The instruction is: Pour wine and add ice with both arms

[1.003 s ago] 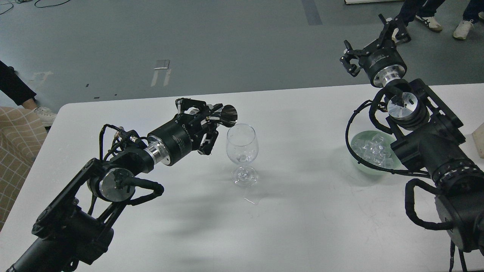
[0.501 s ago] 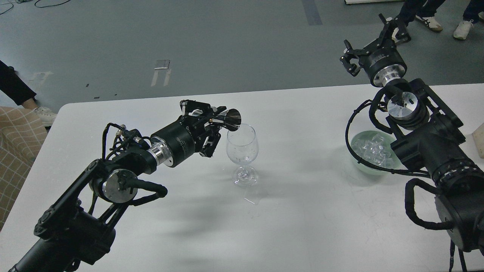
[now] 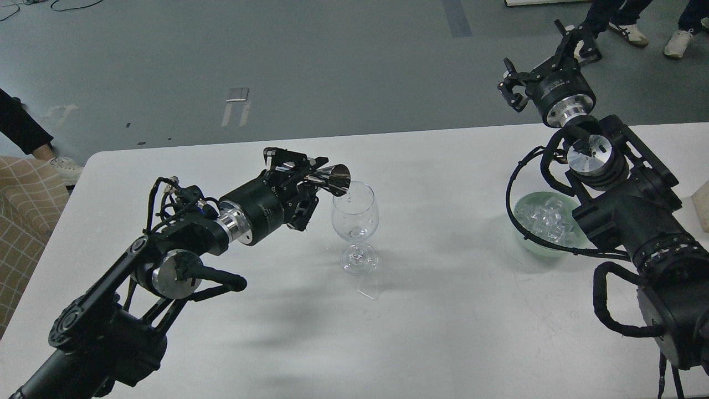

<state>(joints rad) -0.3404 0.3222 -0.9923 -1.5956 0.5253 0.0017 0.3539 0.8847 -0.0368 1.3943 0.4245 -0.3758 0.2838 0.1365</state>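
The left gripper [image 3: 303,169] pinches a steel jigger [image 3: 334,178], tipped mouth-down over the near-left rim of the wine glass [image 3: 355,216]. Farther right, ice [image 3: 548,219] fills a green bowl [image 3: 520,233]; beyond it the right gripper [image 3: 545,61] hangs spread, empty and nearer the ice

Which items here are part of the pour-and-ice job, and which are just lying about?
In the job:
- metal jigger, tipped over the glass by the left tool
- wine glass
- ice cubes in the pale green bowl
- right tool, open and empty

Lying about:
- beige object at the table's right edge
- small spill in front of the glass
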